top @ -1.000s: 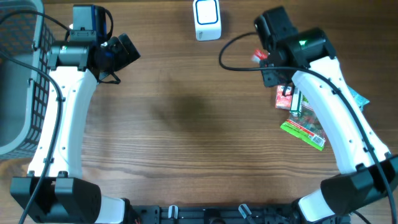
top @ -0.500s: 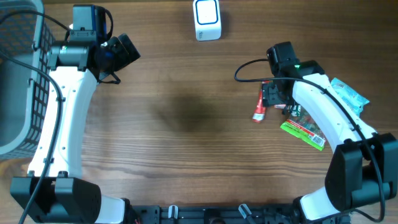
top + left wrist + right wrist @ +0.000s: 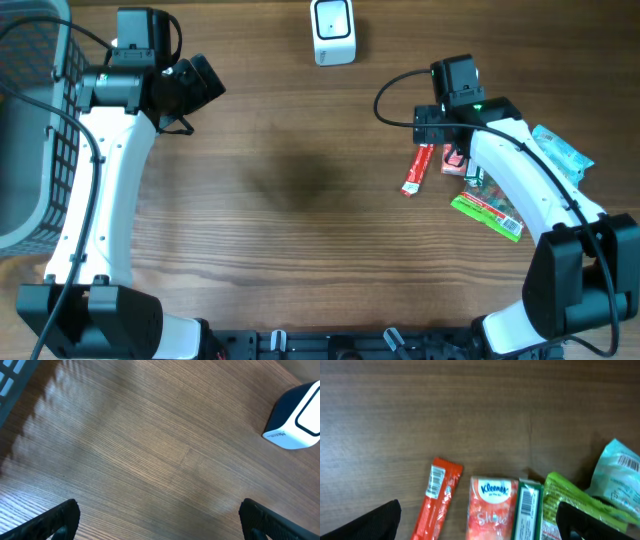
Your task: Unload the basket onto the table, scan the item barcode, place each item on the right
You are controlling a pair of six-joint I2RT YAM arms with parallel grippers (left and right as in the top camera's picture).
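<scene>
The white and blue barcode scanner (image 3: 332, 32) stands at the table's far middle; the left wrist view catches it at the right edge (image 3: 296, 417). A red stick packet (image 3: 417, 169) lies flat on the wood, its barcode up (image 3: 436, 502). My right gripper (image 3: 443, 135) hangs open just above it and the pile, holding nothing (image 3: 482, 525). Beside the stick lie a Kleenex pack (image 3: 490, 507) and a green box (image 3: 528, 510). My left gripper (image 3: 195, 85) is open over bare wood (image 3: 160, 517), far left of the scanner.
A green packet (image 3: 487, 210) and a teal packet (image 3: 560, 152) lie at the right, partly under my right arm. A grey mesh basket (image 3: 30, 130) stands at the left edge.
My right gripper brought the red stick packet down from near the scanner, opened and let it go on the table left of the pile. The left arm has not moved.
</scene>
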